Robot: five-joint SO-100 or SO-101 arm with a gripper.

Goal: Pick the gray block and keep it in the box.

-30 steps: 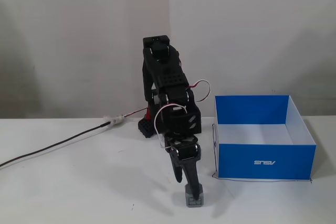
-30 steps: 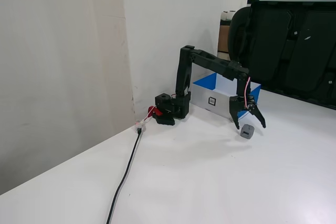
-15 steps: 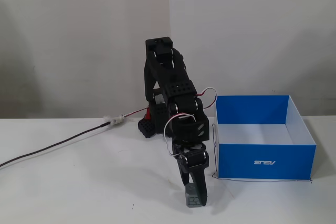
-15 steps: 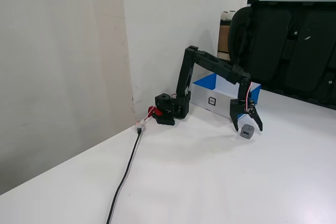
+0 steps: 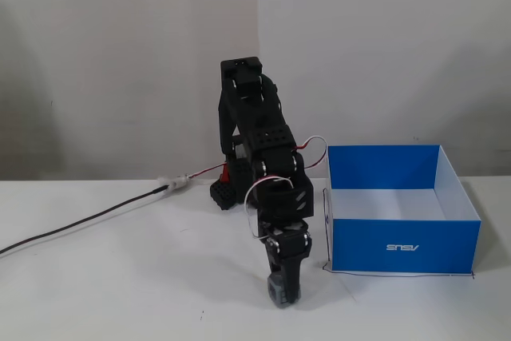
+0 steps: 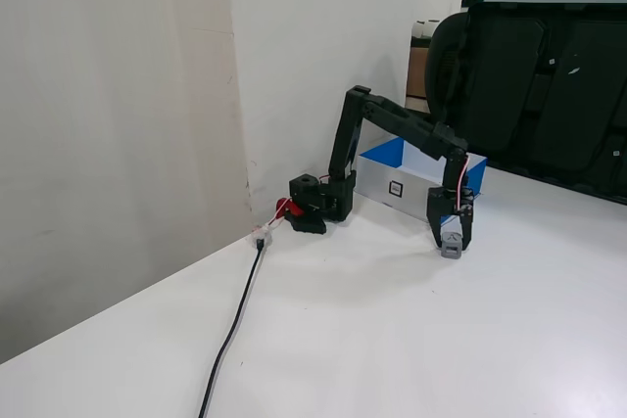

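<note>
Pincer (image 5: 282, 293) is now clenching around the gray block (image 6: 451, 240) near the bench's front edge, having just closed; lifting toward the box (image 5: 406, 247) is next.

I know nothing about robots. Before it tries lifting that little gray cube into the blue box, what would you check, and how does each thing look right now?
1. Gripper closed around the gray block: ok, fingers on both sides.
2. Grip firm enough to lift: cannot tell.
3. Block off the table: not ok, it seems to rest there.
4. Box open-topped and empty: ok.
5. Path to the box clear: ok, nothing between.
6. Cable away from the arm's path: ok.
</note>
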